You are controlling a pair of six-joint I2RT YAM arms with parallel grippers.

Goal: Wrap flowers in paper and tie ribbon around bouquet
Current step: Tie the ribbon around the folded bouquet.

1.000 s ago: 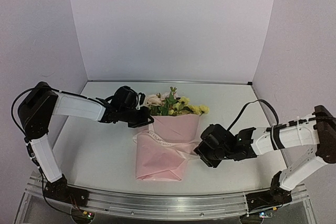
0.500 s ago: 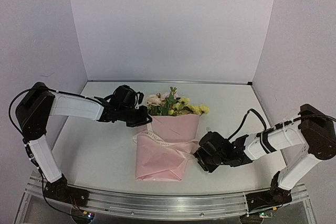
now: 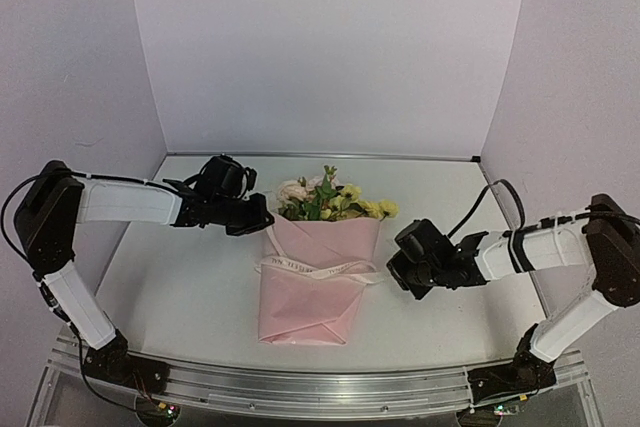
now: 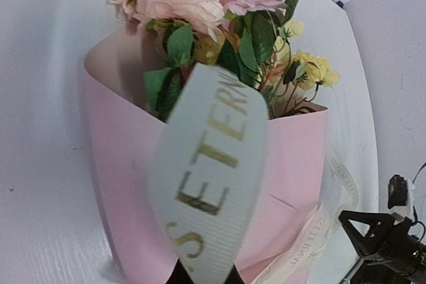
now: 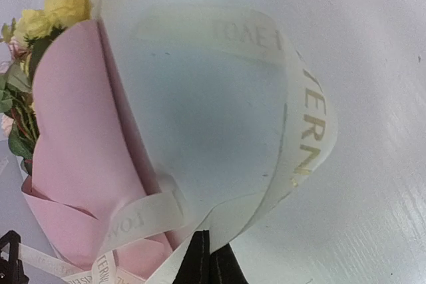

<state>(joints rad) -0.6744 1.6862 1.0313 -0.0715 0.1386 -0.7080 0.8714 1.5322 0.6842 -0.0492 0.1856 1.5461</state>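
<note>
While paper (image 3: pixel 310 299) hides the stems — partly — left gripper (image 3: pixel 263 225) and right gripper (image 3: pixel 393 273) clench the ribbon (image 4: pixel 208 176).

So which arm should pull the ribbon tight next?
Probably right: the right tool grips the ribbon level with the middle of the bouquet. The left tool holds its end higher, beside the flowers.

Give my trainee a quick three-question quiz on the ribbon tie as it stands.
1. True or false: the ribbon lies across the pink paper.
2. The right jaws are shut on: A) the ribbon, B) a flower stem, C) nothing.
3. Fill in: the flowers are pale pink and ____.
Key: 1 true; 2 A; 3 yellow.
</note>
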